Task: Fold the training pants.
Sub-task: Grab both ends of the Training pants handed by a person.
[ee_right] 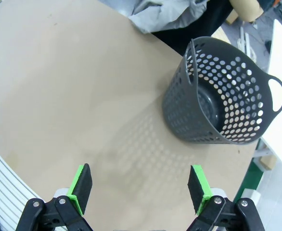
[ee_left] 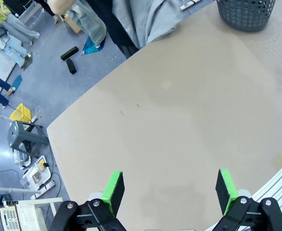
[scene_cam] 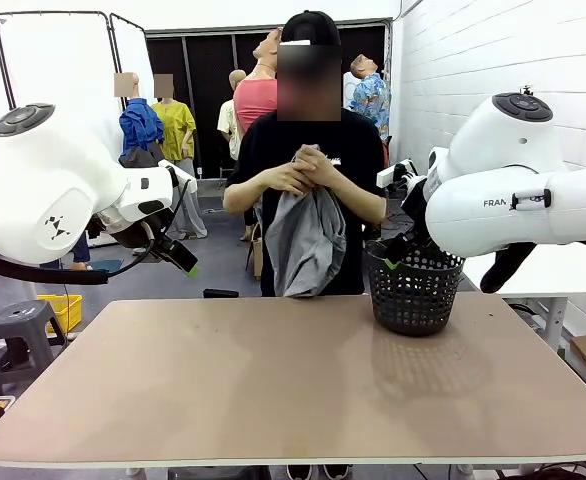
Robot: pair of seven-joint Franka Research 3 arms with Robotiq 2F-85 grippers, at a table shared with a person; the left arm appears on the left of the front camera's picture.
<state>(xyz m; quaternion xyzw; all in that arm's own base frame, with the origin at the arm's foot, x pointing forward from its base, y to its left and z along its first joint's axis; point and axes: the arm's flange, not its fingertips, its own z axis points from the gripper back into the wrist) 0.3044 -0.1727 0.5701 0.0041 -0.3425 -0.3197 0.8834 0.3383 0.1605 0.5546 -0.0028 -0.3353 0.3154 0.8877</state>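
Beyond table (scene_cam: 273, 385): limp grey training pants (scene_cam: 306, 240) in person's hands (scene_cam: 295, 177) | left pincer (ee_left: 169, 183), right pincer (ee_right: 139, 180) apart

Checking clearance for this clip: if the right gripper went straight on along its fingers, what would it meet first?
Most likely the bare table top, close beside the black mesh basket. Nothing lies between the open right gripper and the table top, though depth is hard to judge.

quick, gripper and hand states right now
Left gripper: open, empty.
Right gripper: open, empty.
Person's hands: holding the pants.
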